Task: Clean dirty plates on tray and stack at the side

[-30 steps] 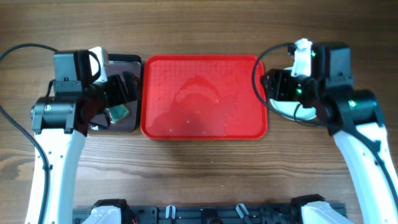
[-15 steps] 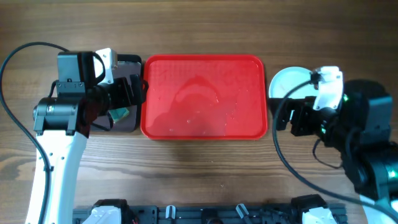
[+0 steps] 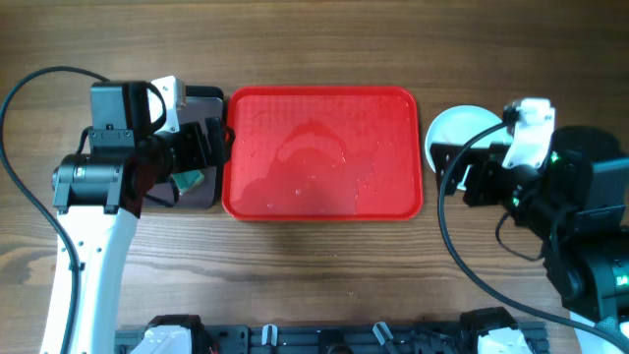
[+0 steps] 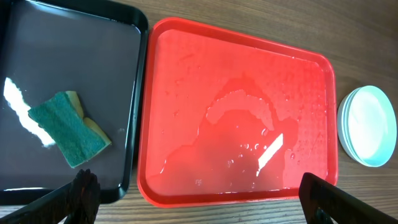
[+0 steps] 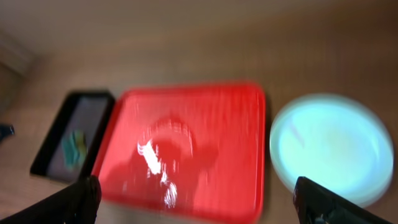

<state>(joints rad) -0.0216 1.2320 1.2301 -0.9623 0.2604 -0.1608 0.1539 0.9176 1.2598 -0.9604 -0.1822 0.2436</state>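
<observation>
Stacked plates on tabletop, just right of tray. Stiff, light, likely wet-slick and breakable; pinch at the rim. Left hand, right hand: both spread, empty.

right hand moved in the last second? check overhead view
Yes. The right hand has drawn back toward its own base, up and slightly away from the right rim of the red tray, leaving the stack partly uncovered.

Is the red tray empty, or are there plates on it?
Empty of plates: the red tray is bare, only wet; the plates sit stacked beside it.
</observation>
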